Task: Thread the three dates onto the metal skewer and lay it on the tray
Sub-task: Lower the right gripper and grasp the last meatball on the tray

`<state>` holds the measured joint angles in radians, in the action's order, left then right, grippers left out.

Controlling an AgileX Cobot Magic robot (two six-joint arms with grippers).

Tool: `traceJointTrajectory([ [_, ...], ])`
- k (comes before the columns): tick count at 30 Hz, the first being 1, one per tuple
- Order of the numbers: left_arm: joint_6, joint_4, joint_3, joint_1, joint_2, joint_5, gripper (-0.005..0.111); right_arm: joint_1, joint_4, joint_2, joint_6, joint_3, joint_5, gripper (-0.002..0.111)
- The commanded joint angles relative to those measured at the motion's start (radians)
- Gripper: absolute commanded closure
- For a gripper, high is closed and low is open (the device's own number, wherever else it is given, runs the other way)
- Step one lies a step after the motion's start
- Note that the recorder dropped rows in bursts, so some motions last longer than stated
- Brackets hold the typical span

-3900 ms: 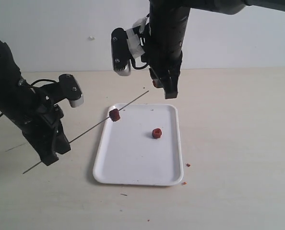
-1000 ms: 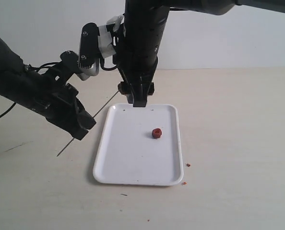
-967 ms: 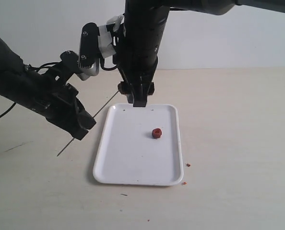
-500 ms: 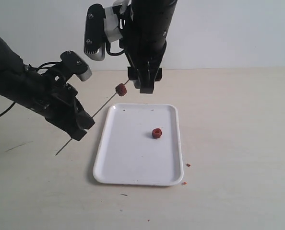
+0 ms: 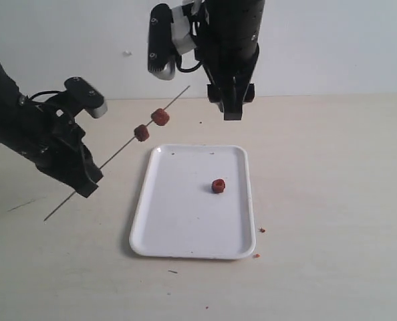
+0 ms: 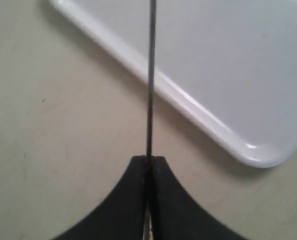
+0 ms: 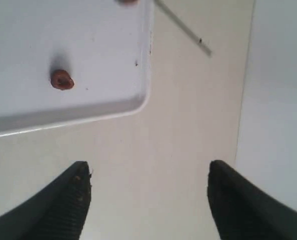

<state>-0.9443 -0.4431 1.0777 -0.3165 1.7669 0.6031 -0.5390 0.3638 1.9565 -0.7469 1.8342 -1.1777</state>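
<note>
1. Pale tabletop (image 5: 332, 267) is filling the front of the exterior view, and I'm spotting a few tiny reddish crumbs (image 5: 261, 230) lying just off the near right corner of the tray (image 5: 178, 231).
2. Moving back, the tray is lying flat on the table with one loose date (image 5: 217, 186) sitting on it, toward its right side and well apart from everything else. That's the one I'm counting as not yet threaded.
3. Left of the tray, the left gripper (image 5: 85, 186) is hovering above the table and clamping the lower part of the metal skewer (image 5: 111, 160). The left wrist view is showing the fingertips (image 6: 138, 167) pinched tight on the rod. The skewer is slanting up and away past the tray's far left corner, not touching the tray.
4. Further up the rod, a lower date (image 5: 142, 132) and an upper date (image 5: 160, 117) are sitting threaded, near each other but not touching, with bare rod beyond them to the tip. So I'm calling it two of three done.
5. Behind that, the right gripper (image 5: 232, 108) is hanging above the tray's far edge, jaws spread wide with nothing between them. I'm guessing it's going for the loose date next, then threading it, then laying the skewer on the tray.
6. Plain white wall (image 5: 332, 47) is closing off the back.
</note>
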Motion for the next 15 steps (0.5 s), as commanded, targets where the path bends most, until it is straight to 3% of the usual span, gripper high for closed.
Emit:
traceJointTrajectory([
  [1,0.171,0.101,0.006,0.037,-0.01,0.037,0.107,0.068,-0.114,0.007,0.018,-0.004,-0.035,0.044],
  [6,0.178,0.099,0.006,0.067,-0.01,0.094,0.107,0.121,-0.278,0.093,0.06,-0.004,-0.011,0.044],
  [15,0.198,0.099,0.006,0.102,-0.01,0.09,0.107,0.135,-0.309,0.303,0.4,-0.004,0.083,0.044],
])
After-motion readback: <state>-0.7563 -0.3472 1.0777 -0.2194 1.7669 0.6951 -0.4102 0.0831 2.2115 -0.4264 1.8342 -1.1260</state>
